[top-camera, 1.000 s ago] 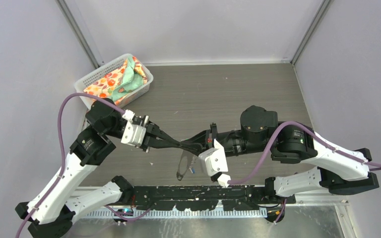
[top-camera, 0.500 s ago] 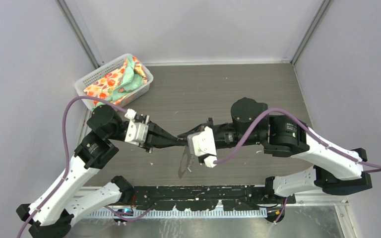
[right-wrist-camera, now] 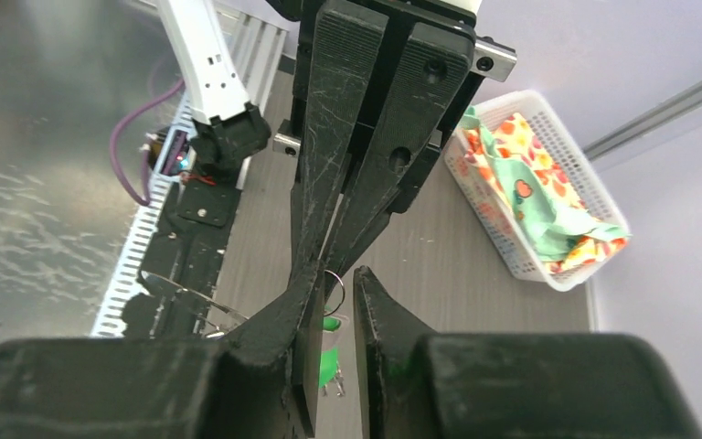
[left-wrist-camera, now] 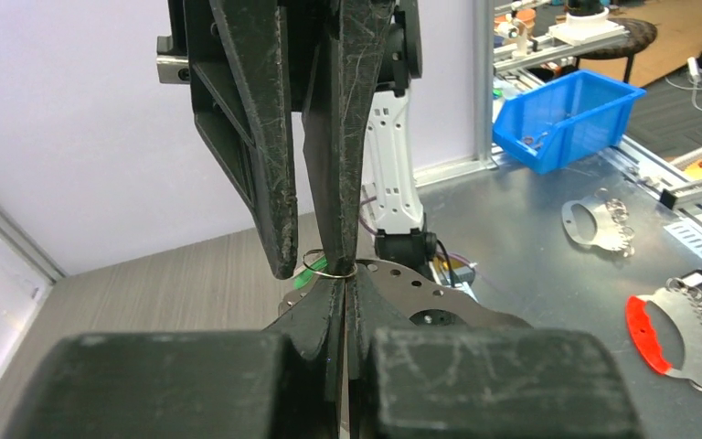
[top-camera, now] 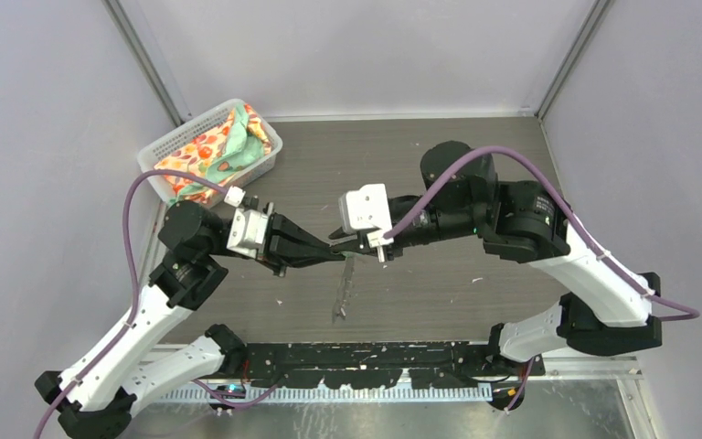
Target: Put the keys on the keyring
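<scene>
threading appears unfinished: left gripper (left-wrist-camera: 340, 279) pinched on the keyring (left-wrist-camera: 329, 267), right gripper (right-wrist-camera: 334, 302) slightly apart near green key (right-wrist-camera: 331, 323)

White-black arms, purple cables, scuffed black fingers (left-wrist-camera: 265, 155)

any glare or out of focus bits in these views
Top external: even light, sharp, keyring a thin smear. Left wrist: left gripper nearest fingers blurred, glare on the metal bench. Right wrist: right gripper foreground soft, bright sheen on the metal surface, basket sharp.
</scene>
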Available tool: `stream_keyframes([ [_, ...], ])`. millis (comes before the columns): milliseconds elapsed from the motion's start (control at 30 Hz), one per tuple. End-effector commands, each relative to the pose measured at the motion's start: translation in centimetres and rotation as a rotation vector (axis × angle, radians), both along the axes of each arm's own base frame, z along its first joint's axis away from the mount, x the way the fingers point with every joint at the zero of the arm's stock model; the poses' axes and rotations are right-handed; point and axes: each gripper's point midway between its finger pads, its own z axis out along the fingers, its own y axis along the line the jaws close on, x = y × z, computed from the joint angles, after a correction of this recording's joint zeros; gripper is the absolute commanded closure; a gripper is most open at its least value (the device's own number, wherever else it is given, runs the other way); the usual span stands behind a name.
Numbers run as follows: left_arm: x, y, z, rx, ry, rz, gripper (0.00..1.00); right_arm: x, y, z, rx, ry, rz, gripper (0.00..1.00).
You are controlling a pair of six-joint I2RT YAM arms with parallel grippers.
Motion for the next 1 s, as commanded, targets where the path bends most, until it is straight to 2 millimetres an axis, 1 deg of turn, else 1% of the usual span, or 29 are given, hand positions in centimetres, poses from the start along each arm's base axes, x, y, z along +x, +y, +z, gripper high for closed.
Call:
stream_keyframes([
  [0, -1.6, 1.4, 4.7, -0.187, -0.132, 0.013, 1.0, 0.8, -0.2, -2.2, -0.123, 0.109, -0.006, 0.76],
  [100, -1.4, 1.6, 4.8, -0.214, -0.131, 0.038, 1.0, 0.9, 0.0, -1.6, -0.12, 0.134, -0.004, 0.68],
  [233, -1.2, 1.9, 4.6, -0.238, -0.132, 0.063, 1.0, 1.2, 0.3, -0.8, -0.095, 0.161, -0.022, 0.6],
  [300, -1.2, 2.0, 4.5, -0.247, -0.131, 0.075, 1.0, 1.2, 0.3, -0.4, -0.088, 0.175, -0.027, 0.58],
  [567, -1.0, 2.4, 4.2, -0.276, -0.13, 0.105, 1.0, 1.3, 0.1, 0.3, -0.084, 0.212, -0.058, 0.54],
  [700, -1.1, 2.5, 4.2, -0.278, -0.132, 0.106, 1.0, 1.3, -0.1, 1.0, -0.058, 0.222, -0.067, 0.52],
  [967, -1.5, 2.6, 3.8, -0.272, -0.166, 0.094, 1.0, 0.8, 0.4, 0.9, -0.053, 0.292, -0.029, 0.51],
])
